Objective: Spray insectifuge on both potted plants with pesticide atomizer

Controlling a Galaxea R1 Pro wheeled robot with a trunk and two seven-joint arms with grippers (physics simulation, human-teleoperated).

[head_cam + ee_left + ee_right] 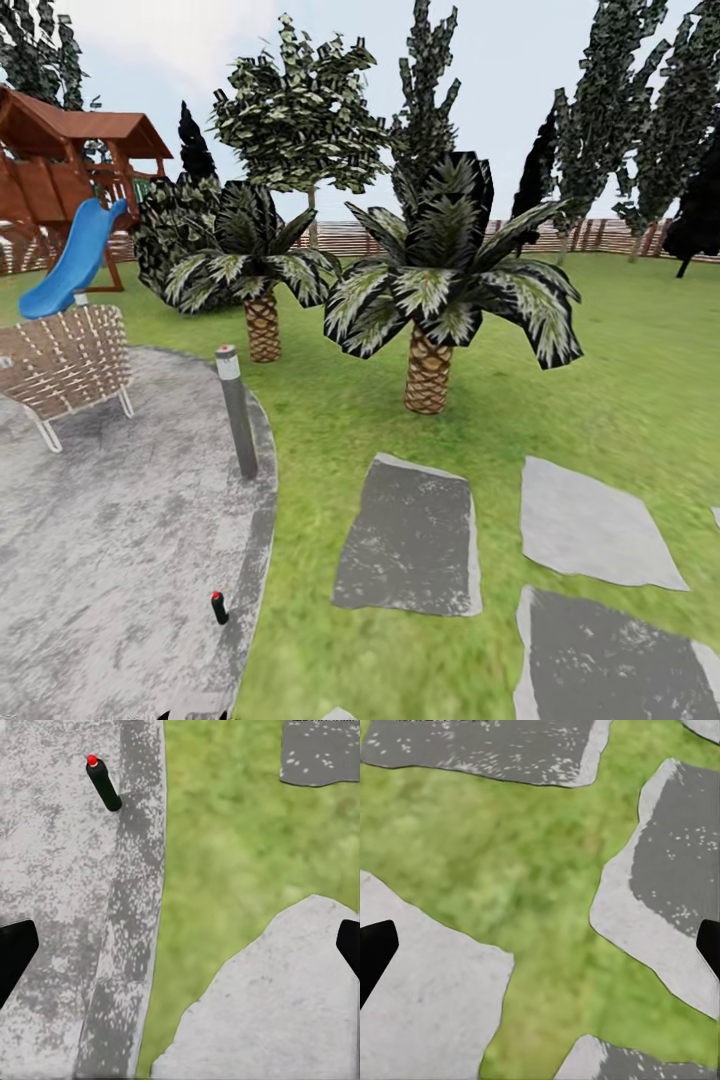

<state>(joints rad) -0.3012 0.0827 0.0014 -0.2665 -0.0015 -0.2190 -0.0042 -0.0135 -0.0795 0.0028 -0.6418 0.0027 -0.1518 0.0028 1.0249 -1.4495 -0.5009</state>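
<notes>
While the lawn (620, 400) spreads wide under a pale sky, two palms (440, 290) with scaly trunks stand in the middle of it, and tall dark trees (300, 110) rise before a slatted wooden fence (600, 238) at the back. A wooden playhouse (60, 160) with a blue slide (72, 262) sits far off on the left. A round grey patio (110, 540) fills the near left, carrying a woven chair (65, 365) and a short grey post (237, 410) at its rim. Flat grey stepping slabs (410, 540) lie in the grass to the right.

The left tool (180, 949) hangs over the patio edge and one slab, its two dark fingertips (13, 954) spread far apart, holding and touching nothing. The right tool (540, 949) hangs over grass between slabs, likewise spread wide and empty.

The atomizer (218, 607), a small dark cylinder with a red cap, stands upright on the patio close to its edge, well apart from both tools.
</notes>
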